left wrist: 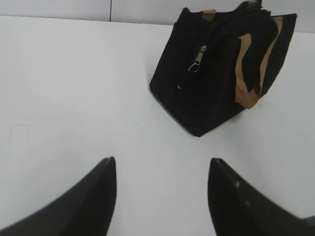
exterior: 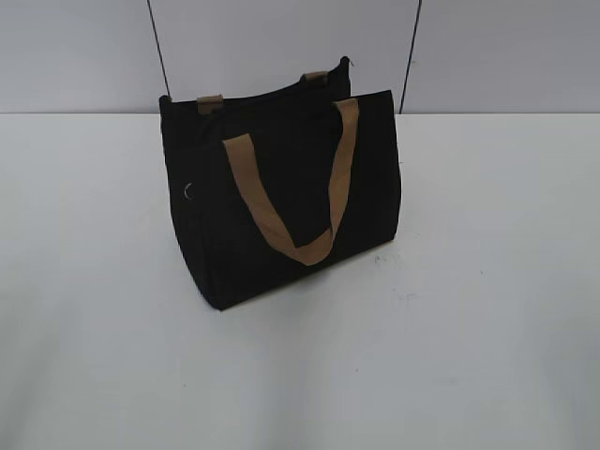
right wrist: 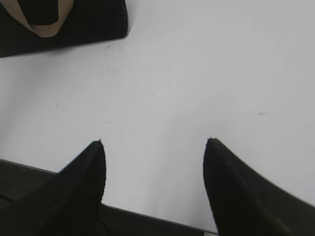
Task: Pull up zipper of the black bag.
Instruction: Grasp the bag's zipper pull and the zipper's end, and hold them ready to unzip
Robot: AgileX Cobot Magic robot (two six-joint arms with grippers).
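The black bag point(exterior: 281, 197) stands upright on the white table, tan handles hanging down its front. It also shows in the left wrist view point(left wrist: 216, 73) and, at the top left corner, in the right wrist view point(right wrist: 74, 24). The zipper pull point(left wrist: 198, 59) is a small silvery metal piece hanging on the bag's end face; in the exterior view it shows as a small ring point(exterior: 188, 191) on the left side. My left gripper point(left wrist: 161, 164) is open and empty, well short of the bag. My right gripper point(right wrist: 153, 143) is open and empty over the table's front edge. Neither gripper shows in the exterior view.
The white table point(exterior: 469, 328) stretches around the bag. Its front edge point(right wrist: 147, 214) shows in the right wrist view with a dark gap below. A grey panelled wall point(exterior: 84, 56) stands behind the table.
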